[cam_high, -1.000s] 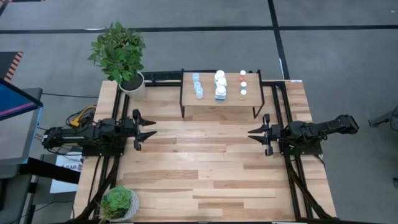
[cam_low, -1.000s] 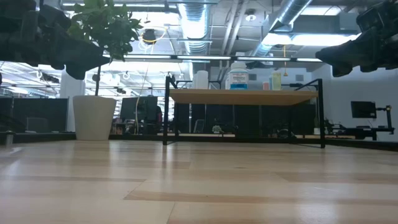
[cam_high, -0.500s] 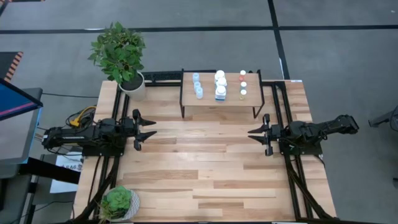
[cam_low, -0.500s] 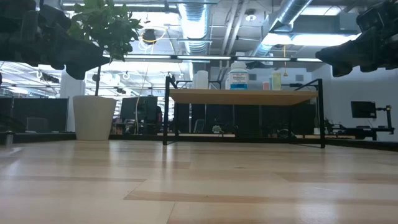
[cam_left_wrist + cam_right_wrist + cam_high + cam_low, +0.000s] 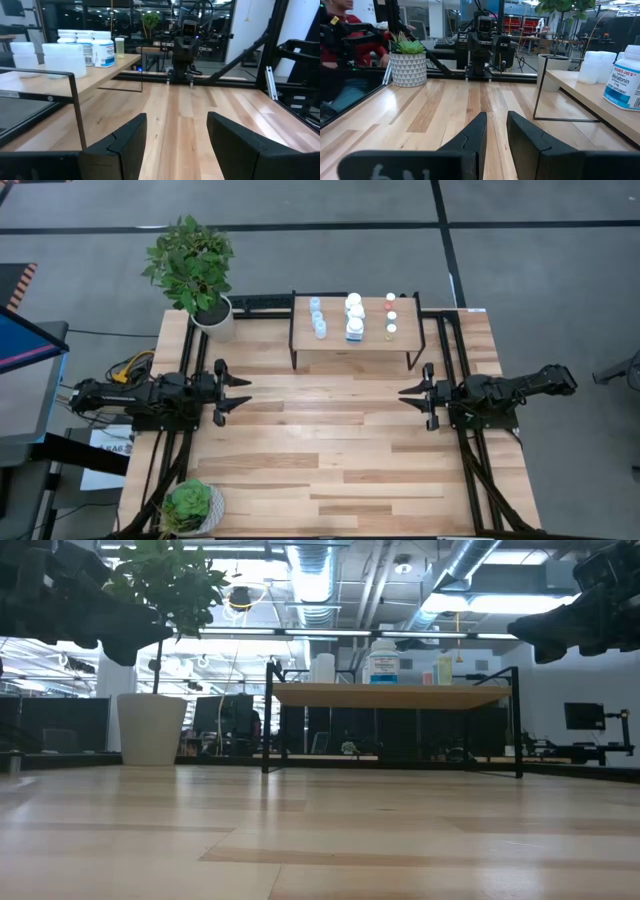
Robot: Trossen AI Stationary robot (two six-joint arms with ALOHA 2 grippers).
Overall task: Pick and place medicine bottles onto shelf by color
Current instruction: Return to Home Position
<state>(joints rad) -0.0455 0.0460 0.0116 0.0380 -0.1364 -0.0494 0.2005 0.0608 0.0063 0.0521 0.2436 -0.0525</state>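
striped light-wood tabletop; light-wood shelf board on black metal legs — chunky white bottles with blue-and-white labels, small pale bluish bottles — triangle-patterned white pot.

High view hangs over the table, facing down at a slant, far enough to take in all of it, with the shelf at 12 o'clock. Low view sits at tabletop height at 6 o'clock, close to the wood, facing 12 o'clock. Left wrist view looks from 9 o'clock toward 3; right wrist view from 3 toward 9 — both low and near. All four share the shelf.
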